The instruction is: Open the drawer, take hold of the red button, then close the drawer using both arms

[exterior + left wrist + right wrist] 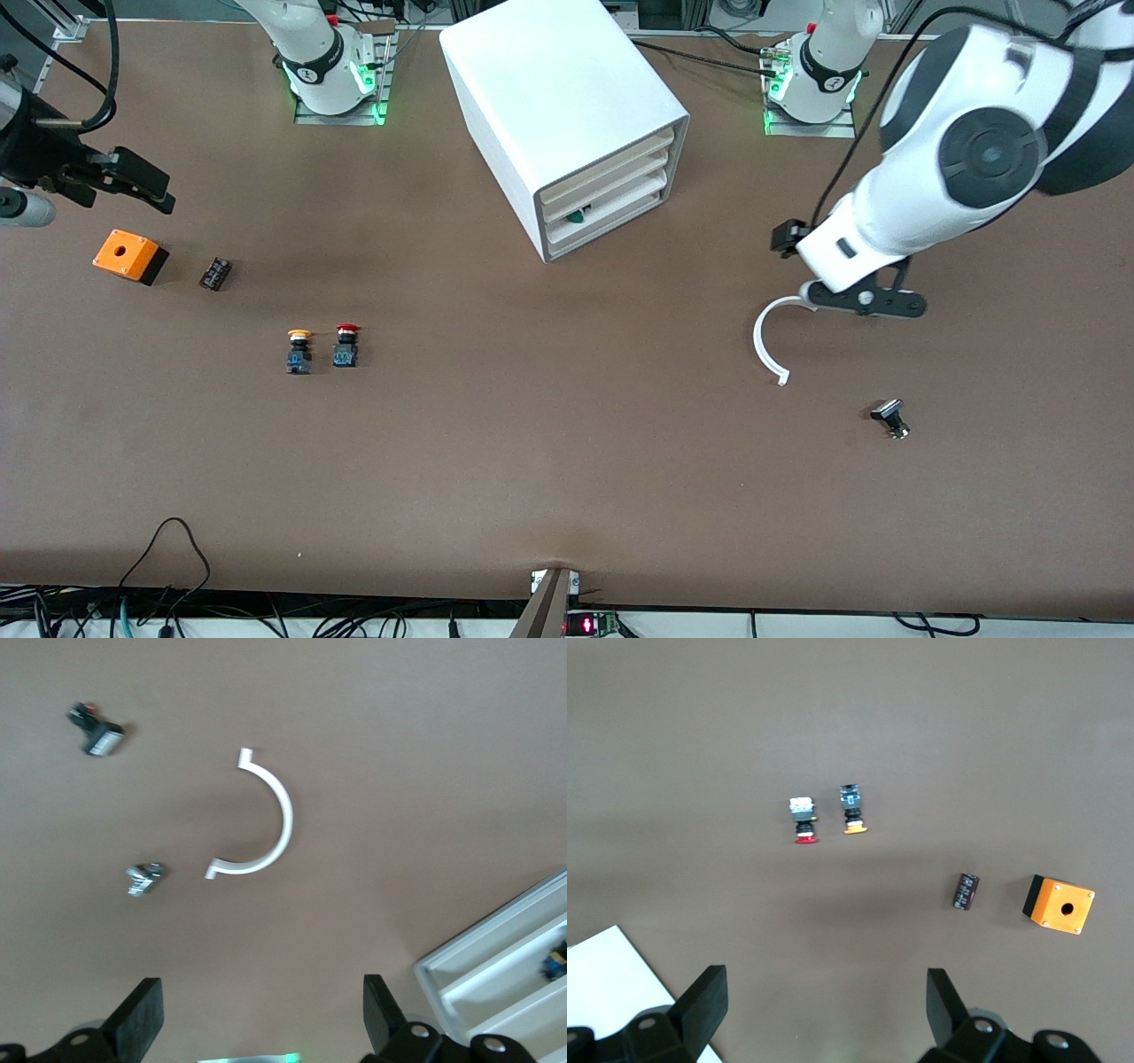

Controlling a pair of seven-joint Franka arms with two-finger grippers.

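Observation:
The white cabinet (549, 97) stands at the table's middle, near the robot bases. Its three cream-fronted drawers (611, 190) all sit pushed in; they also show in the left wrist view (496, 983). The red-capped button (345, 346) stands on the open table toward the right arm's end, beside the yellow-capped button (299, 351). Both show in the right wrist view, the red button (803, 821) and the yellow one (851, 810). My right gripper (142, 186) is open and empty, over the table near the orange box (129, 256). My left gripper (864, 301) is open and empty, above a white curved piece (769, 341).
A small black part (215, 273) lies beside the orange box. A small silver-and-black part (890, 418) lies toward the left arm's end, nearer the front camera than the curved piece. The left wrist view shows the curved piece (266, 815) and two small parts beside it.

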